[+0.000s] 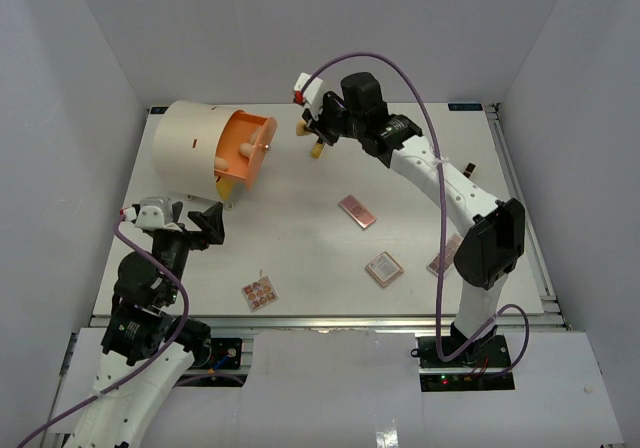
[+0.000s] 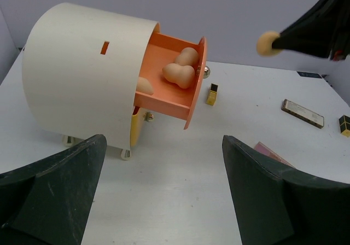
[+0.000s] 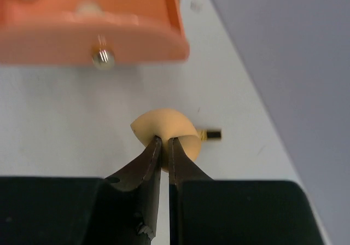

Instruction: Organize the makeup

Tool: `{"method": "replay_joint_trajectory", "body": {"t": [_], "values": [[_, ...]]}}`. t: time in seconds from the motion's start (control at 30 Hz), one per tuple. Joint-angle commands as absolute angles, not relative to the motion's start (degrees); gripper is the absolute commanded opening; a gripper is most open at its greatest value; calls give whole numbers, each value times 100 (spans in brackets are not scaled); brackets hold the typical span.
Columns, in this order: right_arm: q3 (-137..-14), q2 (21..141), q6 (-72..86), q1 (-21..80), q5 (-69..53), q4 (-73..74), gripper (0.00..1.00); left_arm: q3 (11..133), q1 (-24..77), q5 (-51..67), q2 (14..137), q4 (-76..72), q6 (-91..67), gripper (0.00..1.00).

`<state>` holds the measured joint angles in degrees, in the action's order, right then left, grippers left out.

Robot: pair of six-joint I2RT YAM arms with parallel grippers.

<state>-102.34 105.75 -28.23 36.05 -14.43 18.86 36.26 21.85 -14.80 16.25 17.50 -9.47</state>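
Note:
My right gripper point(image 3: 164, 142) is shut on a peach sponge point(image 3: 165, 129), squeezing it, above the table just right of the open orange drawer point(image 3: 93, 34). In the top view this sponge point(image 1: 303, 126) hangs at the gripper point(image 1: 311, 131). A tiny yellow black-capped bottle point(image 3: 211, 135) lies on the table beyond it. Three more sponges point(image 2: 180, 73) lie in the drawer point(image 2: 164, 100). Flat palettes point(image 1: 357, 211) point(image 1: 384, 268) point(image 1: 260, 292) lie spread across the table. My left gripper point(image 2: 164, 141) stands open and empty, high in front of the drawer.
The big cream cylinder point(image 1: 195, 148) holding the drawer stands at the back left. A fourth palette point(image 1: 445, 255) lies partly under the right arm. White walls enclose the table on three sides. The drawer knob point(image 3: 103, 58) points toward the right gripper.

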Motion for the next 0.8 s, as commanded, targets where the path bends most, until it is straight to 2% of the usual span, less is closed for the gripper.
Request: {"method": "replay_joint_trajectory", "body": {"t": [0.0, 0.17, 0.33, 0.77], "values": [[-11563, 10728, -2997, 4039, -1653, 1489, 8, 3604, 2175, -1776, 1531, 1670, -921, 98], [-12897, 11577, -2681, 4508, -1597, 1305, 8, 3594, 2135, -1838, 1528, 1669, -915, 98], [-13080, 12111, -2736, 4882, -1226, 918, 10, 3594, 2100, -1846, 1548, 1660, -922, 98], [-12839, 12552, -2857, 5072, -878, 545, 32, 3577, 2075, -1793, 1556, 1661, -914, 98]]}}
